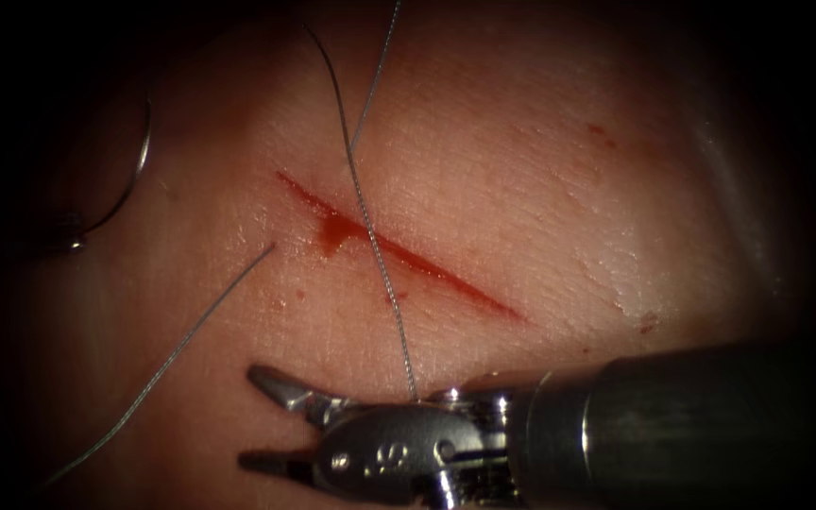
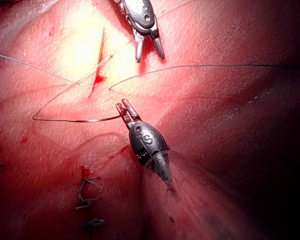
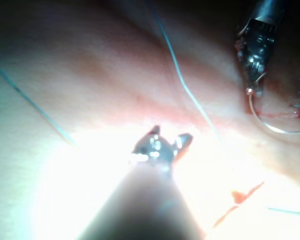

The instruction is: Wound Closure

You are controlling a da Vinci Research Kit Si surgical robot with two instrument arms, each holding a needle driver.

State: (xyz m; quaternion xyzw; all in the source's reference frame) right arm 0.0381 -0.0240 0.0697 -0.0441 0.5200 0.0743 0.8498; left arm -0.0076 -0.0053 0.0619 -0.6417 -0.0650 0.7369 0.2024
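Tissue (image 1: 540, 189) clear of needle (image 2: 70, 119), left pincer (image 2: 125, 109) clamping it.

Shiny polished metal right tool (image 1: 271, 425), darker matt shaft (image 1: 691, 416). Glossy thin steel needle (image 1: 129, 179). Fine wiry thread (image 1: 380, 264), faint sheen. Moist, finely wrinkled tissue (image 1: 540, 208); wet glossy red fluid (image 1: 337, 229).

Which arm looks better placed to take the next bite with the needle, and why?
Probably the left. Its pincer is shut on the needle at one end, clear of the tissue, left of the cut. The right pincer is open, holding nothing.
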